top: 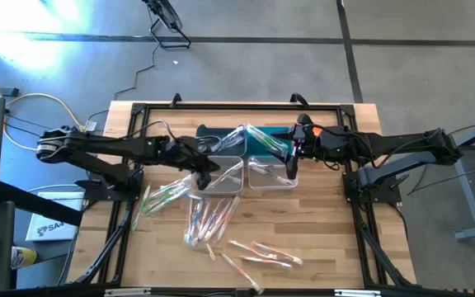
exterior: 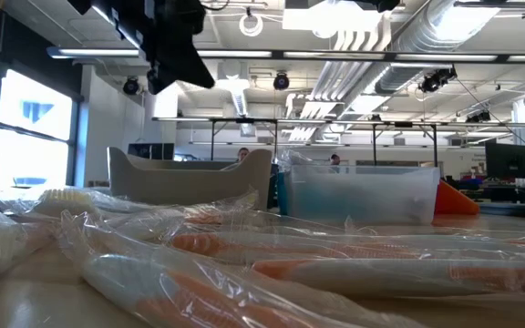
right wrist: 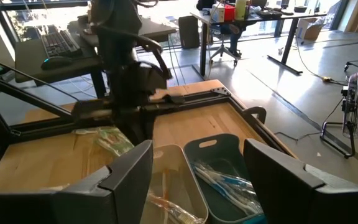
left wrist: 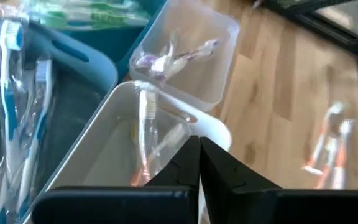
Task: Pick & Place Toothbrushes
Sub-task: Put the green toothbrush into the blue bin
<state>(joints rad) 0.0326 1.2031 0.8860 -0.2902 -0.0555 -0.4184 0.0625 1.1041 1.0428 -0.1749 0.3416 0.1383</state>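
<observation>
We are hovering our left gripper, fingers closed empty, over the white bin; right gripper is waiting partly open. Loose toothbrushes are lying mid-counter, and slippery wrappers are risking dragged neighbours.

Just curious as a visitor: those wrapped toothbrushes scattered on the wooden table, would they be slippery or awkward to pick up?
Probably a bit slippery: the toothbrushes sit in glossy clear wrappers that crinkle loosely around them. They look thin and light, so a nudge would likely slide them across the table. Lying overlapped, one might drag its neighbours along.
</observation>
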